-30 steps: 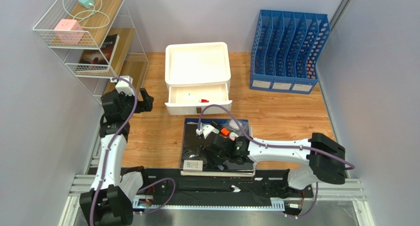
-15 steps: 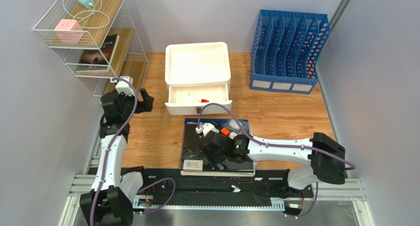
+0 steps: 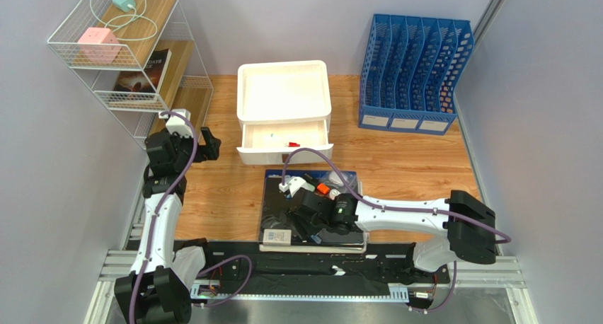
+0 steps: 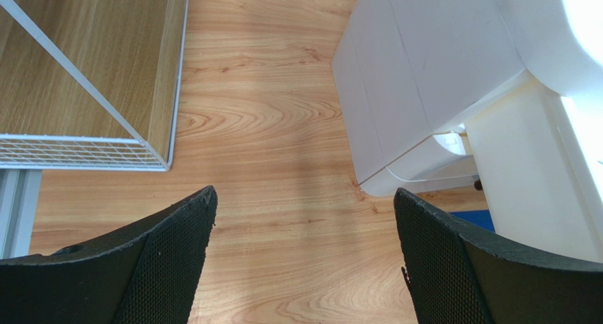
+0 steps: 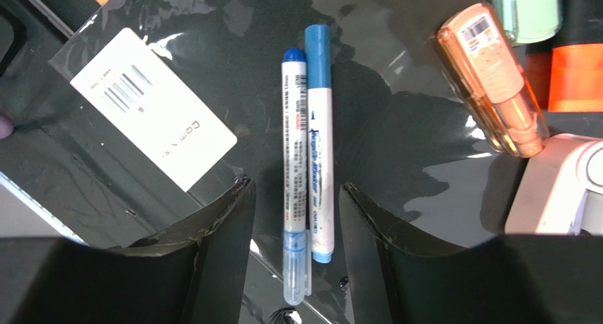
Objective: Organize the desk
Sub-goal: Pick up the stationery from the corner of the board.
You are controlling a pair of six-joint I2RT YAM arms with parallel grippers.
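Desk (image 3: 410,161): pens (image 5: 318,154), perhaps correction tape (image 5: 495,90).

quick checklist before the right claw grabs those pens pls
1. Pens lined up inside the right claw: ok, it straddles both pens.
2. Grip made: not ok, a gap shows on each side of the pens.
3. Orange dispenser clear of the right claw: ok, it lies apart to one side.
4. Drawer open: ok.
5. Left claw out of the way: ok, open over bare desk.
6. Right claw low enough to close: cannot tell.
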